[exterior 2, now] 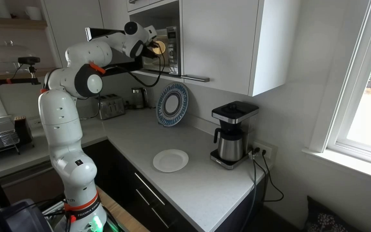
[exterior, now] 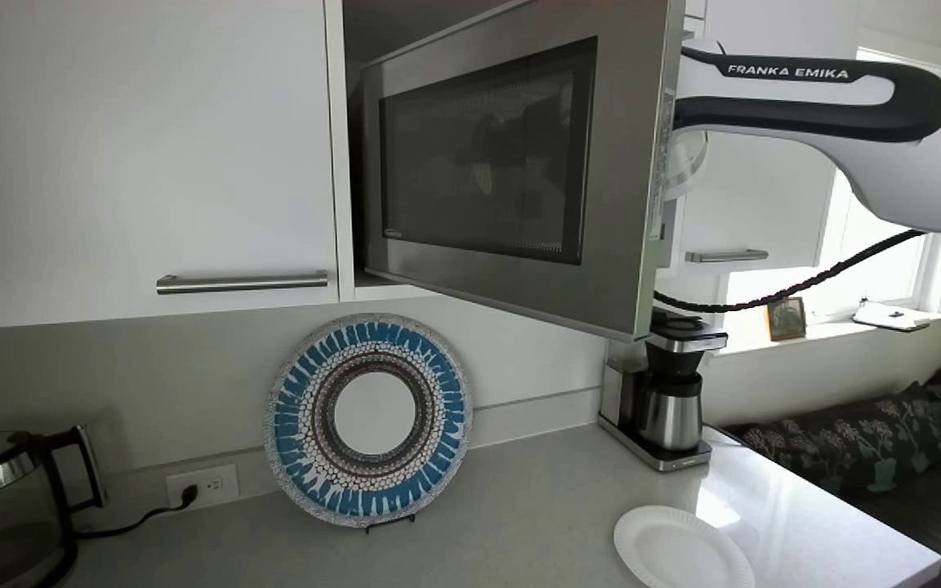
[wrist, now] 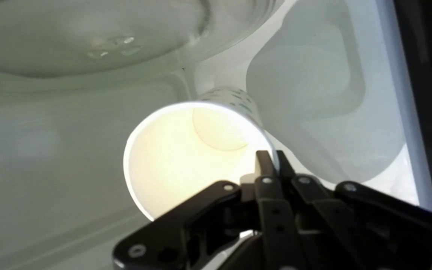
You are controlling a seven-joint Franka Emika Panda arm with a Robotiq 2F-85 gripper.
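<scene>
Near the middle of the wrist view, a white paper cup [wrist: 186, 157] shows its open mouth, the inside brightly lit and pale yellow. At the right of its rim, the gripper [wrist: 275, 161] pinches the wall between two dark fingertips [wrist: 263, 162], one inside the cup and one outside. A round glass surface [wrist: 69, 30] fills the upper left of that frame. At top centre of an exterior view, the cup shows against a microwave [exterior 2: 172, 48], its door [exterior: 495, 155] swung open. Lower down, in both exterior views, a white plate [exterior 2: 171, 160] lies on the counter [exterior 2: 201, 190] near a coffee maker [exterior 2: 232, 135].
</scene>
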